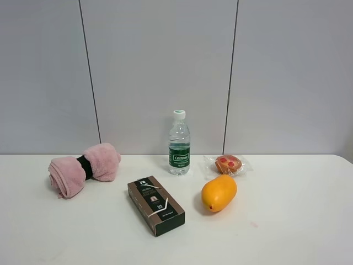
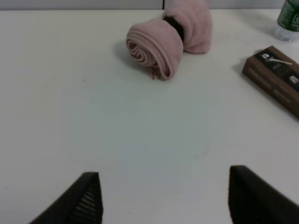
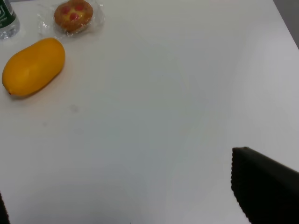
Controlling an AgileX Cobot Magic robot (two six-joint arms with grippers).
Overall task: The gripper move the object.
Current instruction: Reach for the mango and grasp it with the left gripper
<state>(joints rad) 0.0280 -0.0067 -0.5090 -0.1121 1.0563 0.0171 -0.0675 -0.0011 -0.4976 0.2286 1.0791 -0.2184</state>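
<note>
The orange-yellow mango [image 1: 219,192] lies on the white table [image 1: 287,221], right of centre, in front of the wrapped pastry. In the right wrist view the mango [image 3: 33,66] lies far from my right gripper [image 3: 119,186], whose black fingers stand wide apart and empty over bare table. One finger [image 3: 264,186] shows plainly; the other is only a sliver at the frame's edge. My left gripper [image 2: 163,189] is open and empty over bare table, well short of the pink towel. Neither gripper shows in the exterior high view.
A small red-topped pastry in clear wrap [image 1: 228,164] lies just behind the mango. A water bottle [image 1: 179,143] stands at the middle back. A brown box [image 1: 155,205] lies left of the mango. A rolled pink towel [image 1: 83,167] lies at the left.
</note>
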